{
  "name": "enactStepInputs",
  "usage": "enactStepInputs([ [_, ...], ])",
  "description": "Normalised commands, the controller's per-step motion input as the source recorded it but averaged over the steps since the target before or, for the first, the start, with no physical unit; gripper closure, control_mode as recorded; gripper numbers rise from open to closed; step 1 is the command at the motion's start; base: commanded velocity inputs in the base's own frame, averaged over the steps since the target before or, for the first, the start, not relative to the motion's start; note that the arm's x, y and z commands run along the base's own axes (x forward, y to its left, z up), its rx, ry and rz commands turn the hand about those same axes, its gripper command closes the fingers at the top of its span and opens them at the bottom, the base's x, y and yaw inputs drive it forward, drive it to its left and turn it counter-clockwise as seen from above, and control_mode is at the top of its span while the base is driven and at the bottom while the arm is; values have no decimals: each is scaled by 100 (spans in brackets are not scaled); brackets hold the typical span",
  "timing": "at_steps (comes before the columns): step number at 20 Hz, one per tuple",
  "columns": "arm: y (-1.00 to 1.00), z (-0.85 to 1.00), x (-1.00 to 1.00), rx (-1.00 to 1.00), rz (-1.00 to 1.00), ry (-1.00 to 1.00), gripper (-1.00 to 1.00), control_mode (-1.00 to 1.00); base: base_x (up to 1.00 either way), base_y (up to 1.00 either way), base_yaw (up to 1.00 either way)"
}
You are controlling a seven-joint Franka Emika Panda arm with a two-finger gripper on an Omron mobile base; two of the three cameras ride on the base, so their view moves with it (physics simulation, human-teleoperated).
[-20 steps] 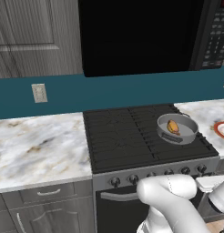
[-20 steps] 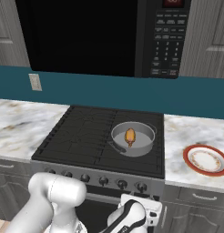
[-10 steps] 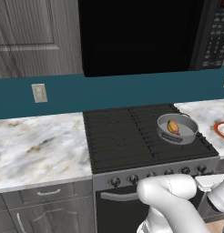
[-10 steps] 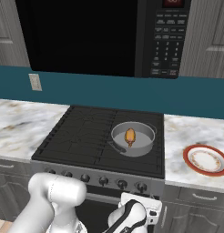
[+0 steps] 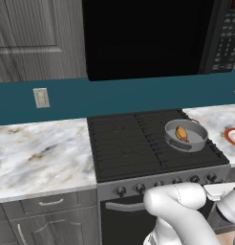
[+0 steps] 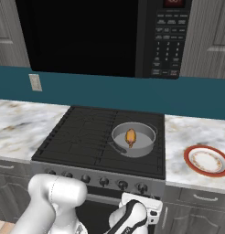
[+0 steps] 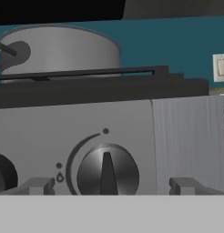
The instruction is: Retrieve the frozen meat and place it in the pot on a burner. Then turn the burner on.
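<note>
Gripper [image 7: 107,185] spread wide at the knob [image 7: 108,172], nothing held; frozen meat [image 6: 131,137] already in the pot [image 6: 133,139].

I judged the risk was turning the wrong knob and lighting a burner [image 6: 132,153] not under the pot near the cooktop's [image 6: 77,137] right edge. The plate [image 6: 207,160] sat clear on the right counter; nothing blocked my approach.

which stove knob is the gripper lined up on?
The rightmost knob in the front row, below the pot with the meat. The open gripper has a fingertip on either side of it; the others sit further left.
</note>
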Motion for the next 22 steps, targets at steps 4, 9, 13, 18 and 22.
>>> enactStepInputs([
  [4, 0, 0, 9, 0, 0, 0, -100, -100, 0, 0, 0],
  [9, 0, 0, 14, 0, 0, 0, -100, -100, 0, 0, 0],
  [13, 0, 0, 7, 0, 0, 0, -100, -100, 0, 0, 0],
  [18, 0, 0, 2, 0, 0, -1, -100, -100, 0, 0, 0],
  [22, 0, 0, 0, 0, 0, -1, -100, -100, 0, 0, 0],
])
